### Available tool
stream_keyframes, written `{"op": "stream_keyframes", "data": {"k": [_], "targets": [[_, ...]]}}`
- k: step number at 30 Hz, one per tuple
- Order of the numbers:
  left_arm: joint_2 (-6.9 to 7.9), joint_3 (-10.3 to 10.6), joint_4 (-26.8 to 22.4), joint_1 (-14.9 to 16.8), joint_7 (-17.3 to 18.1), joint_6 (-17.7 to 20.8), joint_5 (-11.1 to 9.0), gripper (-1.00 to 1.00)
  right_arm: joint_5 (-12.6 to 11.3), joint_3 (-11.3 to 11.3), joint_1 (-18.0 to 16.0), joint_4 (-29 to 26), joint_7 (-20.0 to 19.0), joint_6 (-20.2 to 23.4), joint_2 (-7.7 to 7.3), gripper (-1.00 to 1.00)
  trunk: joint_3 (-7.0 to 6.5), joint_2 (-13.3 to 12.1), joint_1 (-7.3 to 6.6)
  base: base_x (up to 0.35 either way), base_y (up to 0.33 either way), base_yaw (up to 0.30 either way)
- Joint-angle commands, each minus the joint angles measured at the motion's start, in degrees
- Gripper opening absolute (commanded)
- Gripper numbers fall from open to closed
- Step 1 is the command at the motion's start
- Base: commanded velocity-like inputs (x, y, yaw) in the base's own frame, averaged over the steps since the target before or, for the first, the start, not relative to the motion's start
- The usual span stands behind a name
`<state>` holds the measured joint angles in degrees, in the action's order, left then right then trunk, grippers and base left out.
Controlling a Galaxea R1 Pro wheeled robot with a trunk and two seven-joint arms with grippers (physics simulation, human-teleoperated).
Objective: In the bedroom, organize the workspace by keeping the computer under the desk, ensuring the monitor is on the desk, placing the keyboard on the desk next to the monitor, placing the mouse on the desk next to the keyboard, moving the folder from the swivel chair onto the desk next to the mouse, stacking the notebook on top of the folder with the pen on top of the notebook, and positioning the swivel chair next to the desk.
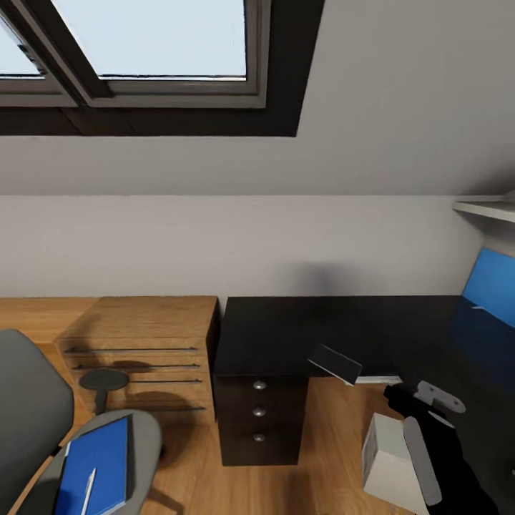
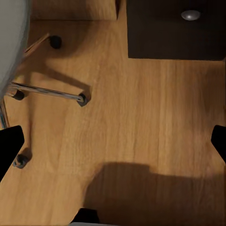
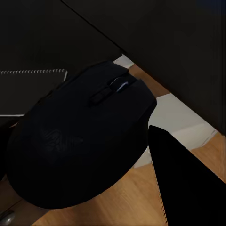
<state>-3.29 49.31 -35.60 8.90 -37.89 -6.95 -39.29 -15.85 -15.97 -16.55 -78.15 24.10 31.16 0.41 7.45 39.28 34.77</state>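
Observation:
My right gripper (image 1: 409, 402) is shut on a black mouse (image 3: 80, 141), held just off the front edge of the glossy black desk (image 1: 286, 329). One black finger (image 3: 183, 179) shows beside the mouse. A dark spiral notebook (image 1: 335, 363) sits tilted at the desk's edge. The pale computer (image 1: 386, 465) stands on the floor below. At lower left, the grey swivel chair (image 1: 28, 408) carries the blue folder (image 1: 96, 458) with a white pen (image 1: 89, 490) on it. My left gripper (image 2: 113, 146) is open over bare floor near the chair's chrome base (image 2: 47, 92). Monitor and keyboard are out of view.
A low light-wood cabinet (image 1: 143, 343) stands against the wall left of the desk. Black drawers with silver knobs (image 1: 259, 411) sit under the desk's left end, and its blue back panel (image 1: 490, 286) is at the right. A white shelf (image 1: 486, 209) juts out above.

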Motion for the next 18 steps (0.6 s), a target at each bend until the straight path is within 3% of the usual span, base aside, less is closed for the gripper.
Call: {"op": "stream_keyframes", "data": {"k": [1,12,18], "targets": [[0.04,0.43,-0.01,0.09,-0.34,-0.44,-0.61,1.0,-0.58,-0.02,-0.06,0.08,0.62,0.0,0.03,-1.0,0.07,0.09,0.02,0.0,-0.023,-0.277],[0.12,0.36,0.2,0.1,-0.34,-0.45,-0.69,1.0,-0.59,0.28,-0.06,0.54,0.39,-0.23,0.01,-1.0,-0.24,0.09,0.02,0.0,-0.236,-0.277],[0.12,0.42,0.18,0.09,-0.35,-0.51,-0.62,1.0,-0.41,2.9,-0.06,0.47,-0.04,-0.3,-0.14,-1.0,-0.27,0.09,0.02,0.0,-0.068,-0.071]]}}
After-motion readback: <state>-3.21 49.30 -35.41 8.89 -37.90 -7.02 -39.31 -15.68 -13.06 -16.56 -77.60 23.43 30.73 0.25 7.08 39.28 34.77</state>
